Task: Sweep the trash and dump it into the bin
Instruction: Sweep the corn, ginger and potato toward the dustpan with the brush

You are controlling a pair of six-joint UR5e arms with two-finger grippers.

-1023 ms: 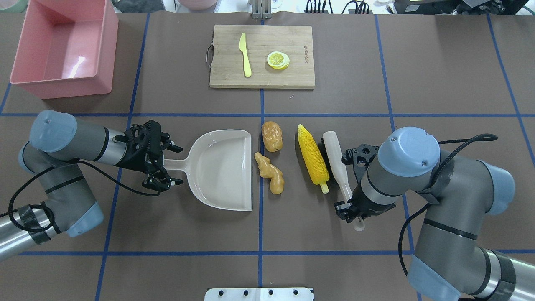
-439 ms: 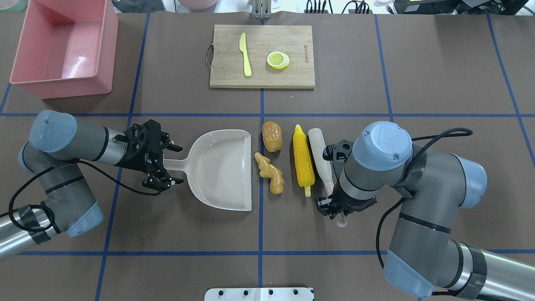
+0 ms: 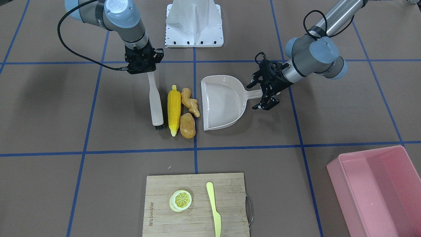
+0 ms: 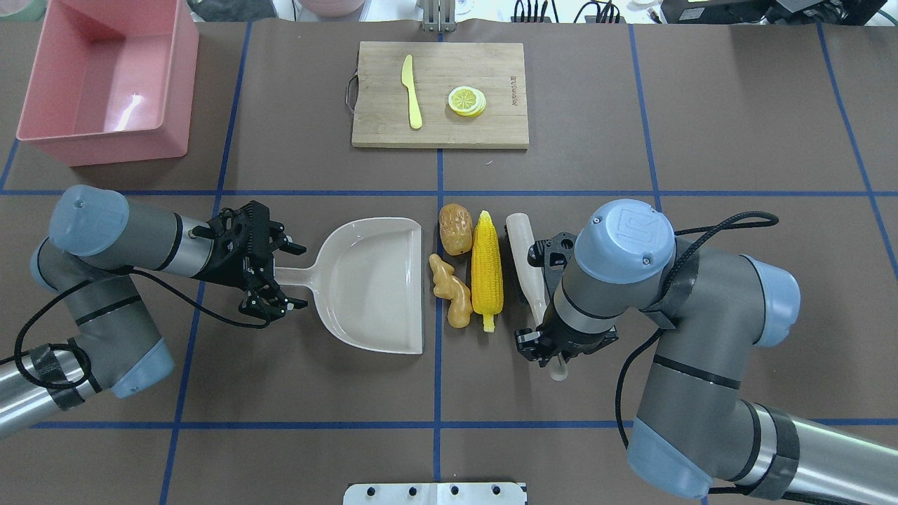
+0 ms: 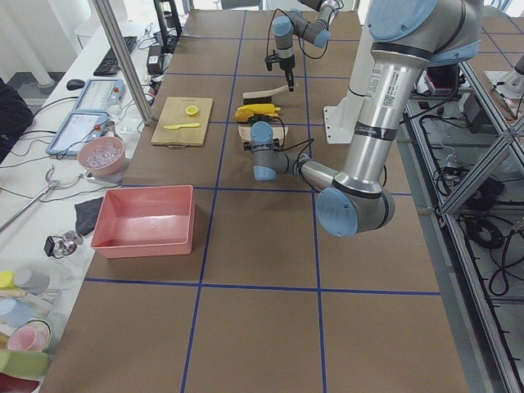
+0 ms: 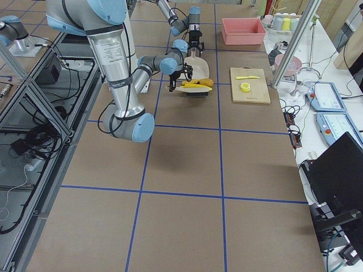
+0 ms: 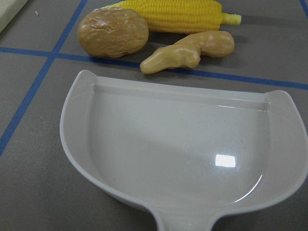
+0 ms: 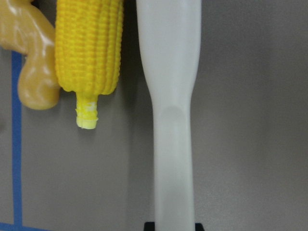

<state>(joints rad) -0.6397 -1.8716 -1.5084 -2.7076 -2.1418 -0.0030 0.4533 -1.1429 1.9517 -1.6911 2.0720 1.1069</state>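
The yellow corn cob point(image 4: 486, 272) lies against the tan ginger root point(image 4: 451, 294) and the brownish potato point(image 4: 456, 229), just right of the beige dustpan's point(image 4: 372, 284) open mouth. My right gripper point(image 4: 554, 347) is shut on the handle of a white brush point(image 4: 526, 263), which lies along the corn's right side. My left gripper point(image 4: 280, 275) is open, its fingers on either side of the dustpan's handle. The pink bin point(image 4: 126, 147) stands empty at the far left. The left wrist view shows the dustpan point(image 7: 178, 144) with the potato point(image 7: 113, 32), ginger point(image 7: 187, 50) and corn point(image 7: 173, 14) beyond it.
A wooden cutting board point(image 4: 491, 126) at the back centre holds a yellow knife point(image 4: 412, 91) and a lemon slice point(image 4: 466, 100). A white base plate point(image 4: 435, 493) sits at the near edge. Blue tape lines cross the brown table.
My right arm has moved left with the brush, pushing the corn left until it lies against the ginger and potato. The left arm and dustpan have not moved.
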